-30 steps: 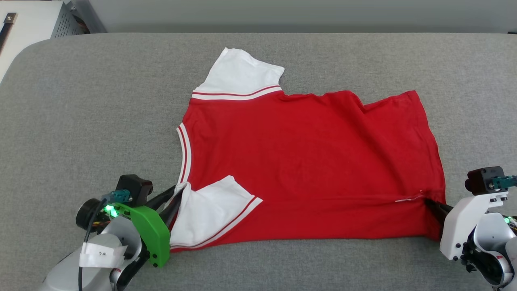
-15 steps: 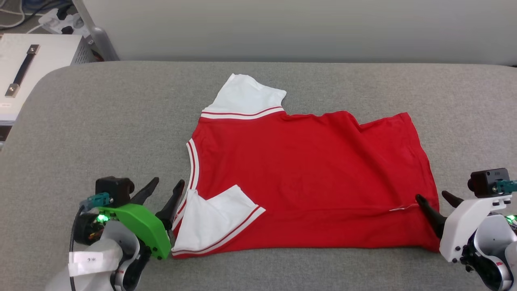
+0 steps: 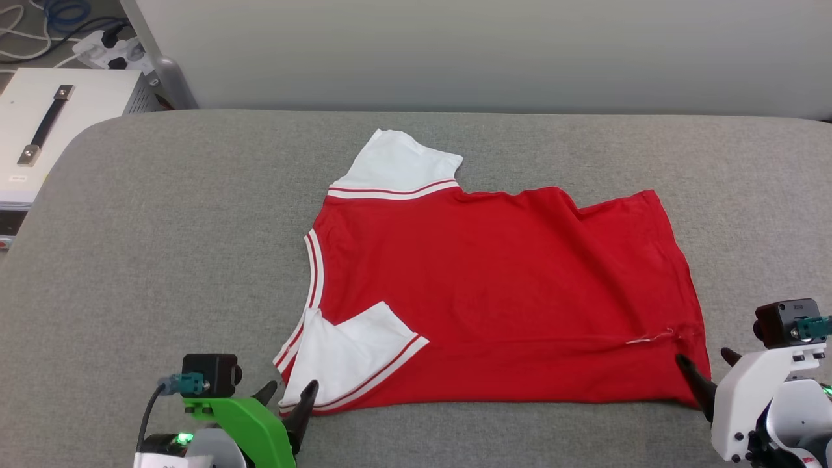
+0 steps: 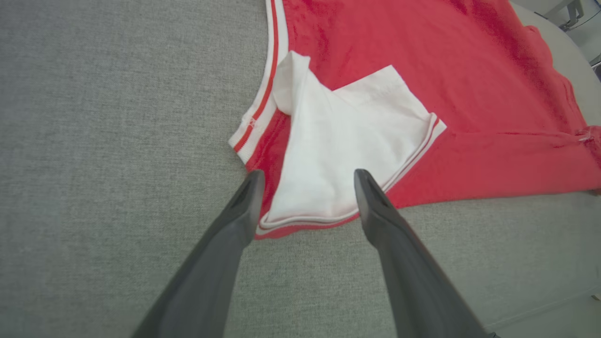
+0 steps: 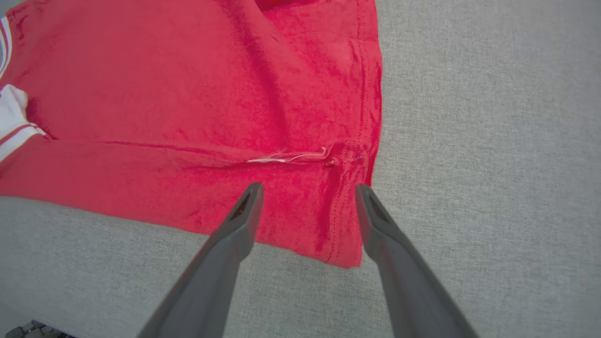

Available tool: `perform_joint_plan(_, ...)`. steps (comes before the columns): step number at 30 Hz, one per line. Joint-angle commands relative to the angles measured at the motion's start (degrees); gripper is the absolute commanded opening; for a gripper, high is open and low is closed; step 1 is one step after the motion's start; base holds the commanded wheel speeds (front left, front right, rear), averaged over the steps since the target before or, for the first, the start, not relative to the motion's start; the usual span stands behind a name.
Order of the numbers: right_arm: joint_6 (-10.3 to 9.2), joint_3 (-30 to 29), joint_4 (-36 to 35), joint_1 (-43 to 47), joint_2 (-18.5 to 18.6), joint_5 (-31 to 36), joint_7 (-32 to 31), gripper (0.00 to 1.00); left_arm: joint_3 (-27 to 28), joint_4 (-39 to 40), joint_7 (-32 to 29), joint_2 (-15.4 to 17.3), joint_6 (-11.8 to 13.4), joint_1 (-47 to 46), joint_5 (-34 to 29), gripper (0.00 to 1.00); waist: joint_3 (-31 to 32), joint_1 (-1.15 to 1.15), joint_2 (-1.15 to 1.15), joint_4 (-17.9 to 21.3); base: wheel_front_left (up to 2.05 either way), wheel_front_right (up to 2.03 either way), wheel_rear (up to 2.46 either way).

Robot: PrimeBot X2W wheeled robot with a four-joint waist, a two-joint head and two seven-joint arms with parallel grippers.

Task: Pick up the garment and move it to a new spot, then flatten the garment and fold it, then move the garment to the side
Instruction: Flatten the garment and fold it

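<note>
Across the grey counter [image 3: 162, 227] the garment [image 3: 507, 292] lies spread with its plain red face up, a near strip folded over and one white sleeve [image 3: 354, 351] tucked onto the body. Left hand [image 3: 290, 388] and right hand [image 3: 703, 356] stand open over its near corners, holding nothing. A low fingertip could catch the fold and drag it open or rumple it.
</note>
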State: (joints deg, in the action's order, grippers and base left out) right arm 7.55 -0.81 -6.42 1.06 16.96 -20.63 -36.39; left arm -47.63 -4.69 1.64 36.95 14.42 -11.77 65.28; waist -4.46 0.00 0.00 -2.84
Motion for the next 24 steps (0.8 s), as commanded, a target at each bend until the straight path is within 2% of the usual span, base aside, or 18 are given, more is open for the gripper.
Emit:
perform_joint_plan(1,-0.06,-0.59,-1.09,1.21,-0.84,1.23,-1.69,1.0,-0.49,0.27,-1.13,0.99,1.54,0.33,-1.36,1.0,-0.37,0.0,0.0,0.22,0.0,0.0,0.0)
perform_joint_plan(6,-0.06,-1.52,-3.91,2.02,-2.7,3.17,-5.21,1.0,-1.54,0.31,-3.35,1.81,5.45,-0.61,-3.28,1.0,-1.8,0.0,0.0,0.99,0.0,0.0,0.0)
perform_joint_plan(9,-0.06,-1.73,-5.11,1.75,-3.36,3.69,-5.93,1.0,-1.62,-0.1,-4.05,1.62,6.59,-1.06,-3.43,1.0,-2.97,0.0,0.0,1.46,0.0,0.0,0.0)
perform_joint_plan(17,-0.06,-1.5,-6.38,0.41,-3.91,4.25,-6.01,1.0,-1.74,-4.07,-5.64,1.13,6.87,-2.75,-3.29,1.0,-5.92,0.0,0.0,2.54,0.0,0.0,0.0)
perform_joint_plan(21,-0.06,-1.58,-6.39,-0.19,-3.78,4.4,-6.08,1.0,-2.85,-6.6,-7.93,0.14,5.96,-3.1,-2.5,1.0,-6.55,0.0,0.0,2.79,0.0,0.0,0.0)
perform_joint_plan(22,-0.06,-1.68,-6.32,-0.28,-3.75,4.47,-6.08,1.0,-3.17,-6.99,-8.64,-0.25,5.67,-3.05,-2.12,0.79,-6.59,0.0,0.0,2.8,0.0,0.0,0.0)
perform_joint_plan(24,-0.06,-1.85,-6.04,-0.29,-3.57,4.85,-6.17,1.0,-3.68,-7.48,-9.48,-0.93,5.04,-2.92,-1.59,0.02,-6.43,0.0,0.0,2.73,0.0,0.0,0.0)
